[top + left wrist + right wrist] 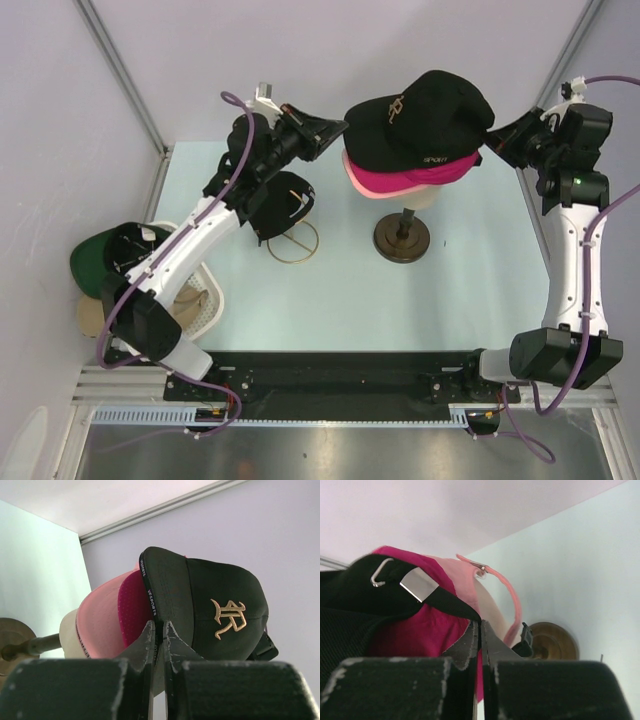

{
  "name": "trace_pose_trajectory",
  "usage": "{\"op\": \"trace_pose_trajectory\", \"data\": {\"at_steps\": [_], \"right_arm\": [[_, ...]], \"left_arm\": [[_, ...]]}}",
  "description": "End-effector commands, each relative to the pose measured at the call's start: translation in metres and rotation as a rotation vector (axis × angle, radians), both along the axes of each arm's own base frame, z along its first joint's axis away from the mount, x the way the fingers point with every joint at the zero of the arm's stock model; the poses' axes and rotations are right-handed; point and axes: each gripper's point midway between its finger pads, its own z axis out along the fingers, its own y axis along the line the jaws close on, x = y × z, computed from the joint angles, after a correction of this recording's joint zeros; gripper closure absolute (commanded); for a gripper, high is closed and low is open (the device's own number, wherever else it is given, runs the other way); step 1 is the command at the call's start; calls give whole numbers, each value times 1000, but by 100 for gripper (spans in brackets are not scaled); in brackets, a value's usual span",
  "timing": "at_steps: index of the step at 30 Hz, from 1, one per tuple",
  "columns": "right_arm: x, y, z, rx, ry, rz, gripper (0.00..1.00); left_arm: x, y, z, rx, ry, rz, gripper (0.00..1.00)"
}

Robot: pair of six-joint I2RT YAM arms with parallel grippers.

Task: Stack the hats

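A black cap with a gold logo (pixel 420 115) sits on top of a magenta cap (pixel 400 180) and a light pink cap (pixel 358 178), all on the beige mannequin head (pixel 425 198). My left gripper (pixel 335 135) is shut on the black cap's brim; in the left wrist view (pixel 159 629) the brim edge is pinched between the jaws. My right gripper (pixel 492 140) is shut on the black cap's back strap (pixel 427 587), the jaws closed at the strap's end (pixel 481 626). Magenta fabric (pixel 420 630) and the pink cap's strap (pixel 506 590) lie behind it.
A dark cap (pixel 285 200) hangs on a gold wire stand (pixel 293 242) under my left arm. A green cap (pixel 98 258) and a tan cap (pixel 92 318) lie at the white mesh basket (pixel 205 312), left. The head's round brown base (pixel 402 238) stands mid-table.
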Motion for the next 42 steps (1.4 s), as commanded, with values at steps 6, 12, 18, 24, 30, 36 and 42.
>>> {"op": "trace_pose_trajectory", "data": {"at_steps": [6, 12, 18, 24, 30, 36, 42], "right_arm": [[10, -33, -102, -111, 262, -84, 100], [8, -31, -126, -118, 316, -68, 100], [-3, -26, -150, -141, 388, -47, 100], [-13, -12, -116, -107, 273, 30, 83], [-21, -5, -41, -44, 54, 59, 45], [-41, -24, 11, -61, -59, -64, 40], [-44, -20, 30, -18, -133, -72, 40]], "left_arm": [[14, -4, 12, 104, -118, -10, 100], [22, 8, -19, 231, -47, 54, 100], [19, 19, -36, 273, -21, 93, 100], [-2, 3, -15, 224, -143, -40, 100], [-17, -9, 12, 211, -260, -138, 100], [-17, -6, 22, 228, -289, -127, 100], [-15, -5, 22, 236, -266, -122, 100]]}}
